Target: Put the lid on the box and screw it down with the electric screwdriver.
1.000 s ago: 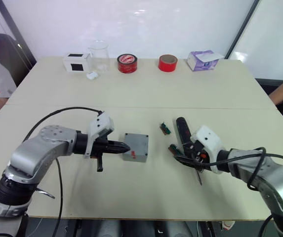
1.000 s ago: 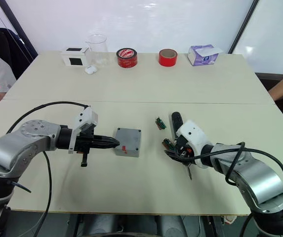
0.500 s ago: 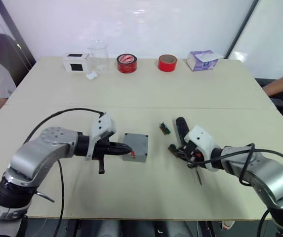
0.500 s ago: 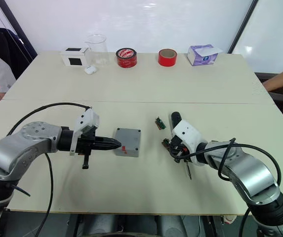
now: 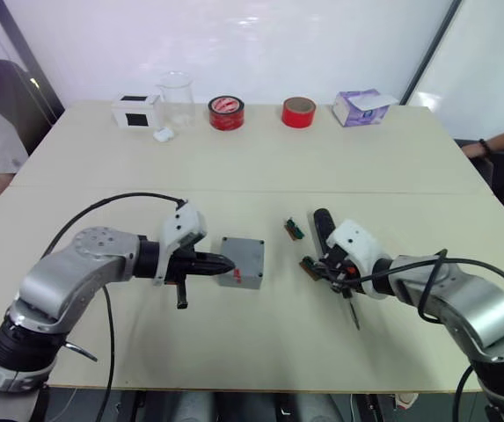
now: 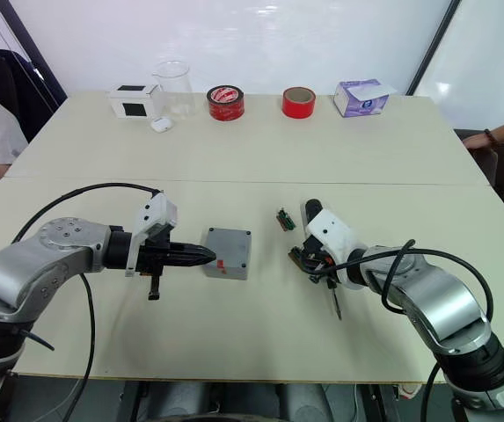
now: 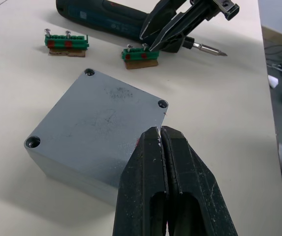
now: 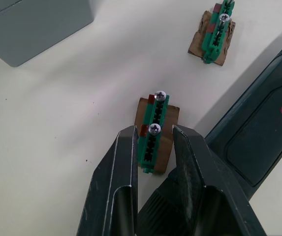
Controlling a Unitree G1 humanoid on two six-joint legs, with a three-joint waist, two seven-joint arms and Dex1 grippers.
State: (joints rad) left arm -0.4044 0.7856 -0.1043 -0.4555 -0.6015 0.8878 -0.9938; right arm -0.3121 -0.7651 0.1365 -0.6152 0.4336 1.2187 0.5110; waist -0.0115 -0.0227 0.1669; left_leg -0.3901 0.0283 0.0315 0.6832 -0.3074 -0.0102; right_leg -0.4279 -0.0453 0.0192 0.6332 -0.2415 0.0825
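The lid (image 7: 99, 125) already sits on the box (image 5: 241, 262) mid-table (screw holes empty), left gripper (image 7: 160, 142) pressed shut against it, while the right gripper (image 8: 153, 140), parted, straddles a green screw strip (image 8: 153, 140) beside the electric screwdriver (image 8: 259, 132) lying unused.

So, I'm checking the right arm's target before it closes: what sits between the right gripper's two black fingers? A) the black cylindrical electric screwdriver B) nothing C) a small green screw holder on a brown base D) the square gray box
C: in the right wrist view the open right gripper straddles the near small green screw holder; the black electric screwdriver lies beside it.
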